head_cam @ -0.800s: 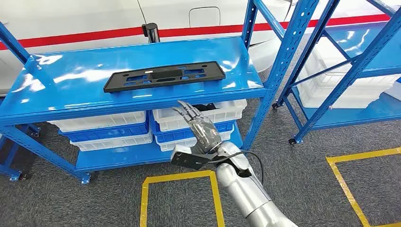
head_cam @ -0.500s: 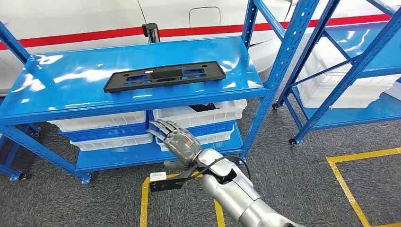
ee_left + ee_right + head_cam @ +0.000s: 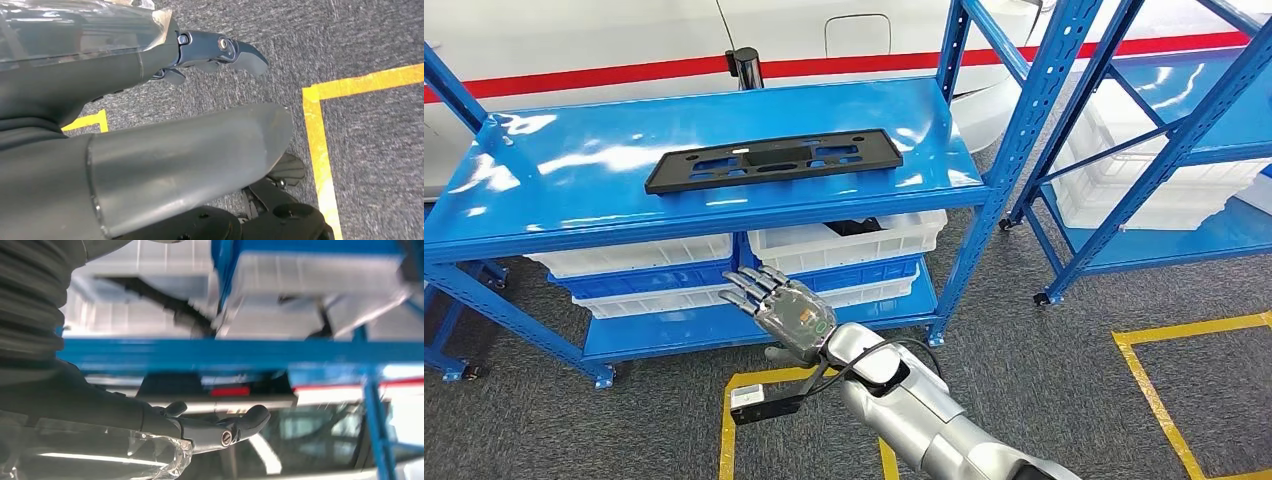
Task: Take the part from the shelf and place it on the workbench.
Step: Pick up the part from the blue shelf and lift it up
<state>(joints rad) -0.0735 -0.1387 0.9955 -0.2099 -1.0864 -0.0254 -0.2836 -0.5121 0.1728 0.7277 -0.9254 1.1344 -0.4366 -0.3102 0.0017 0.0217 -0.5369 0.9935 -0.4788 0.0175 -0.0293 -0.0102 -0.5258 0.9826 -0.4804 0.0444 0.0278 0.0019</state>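
Grey carpet marked with yellow tape runs under a blue metal shelf rack, and behind the rack stands a white body panel with a red stripe, cut off by the top of my head view. On the rack's glossy top shelf lies the flat black plastic part with cut-out slots, long side running left to right, nothing touching it. Below that shelf sit white plastic bins on blue ones; something dark lies in the right-hand white bin, too hidden by the shelf edge for me to name. A second blue rack stands to the right, its upper part cut off.

My right hand hangs in front of the lower bins, near side of the rack, well below the part and apart from it. Its fingers are spread and nearly straight, pointing left, holding nothing. My right wrist view is blurred; there the fingers reach out with nothing between them.

My left hand hangs over the carpet by the tape; its fingers are extended and hold nothing, though the thumb blocks much of that view.
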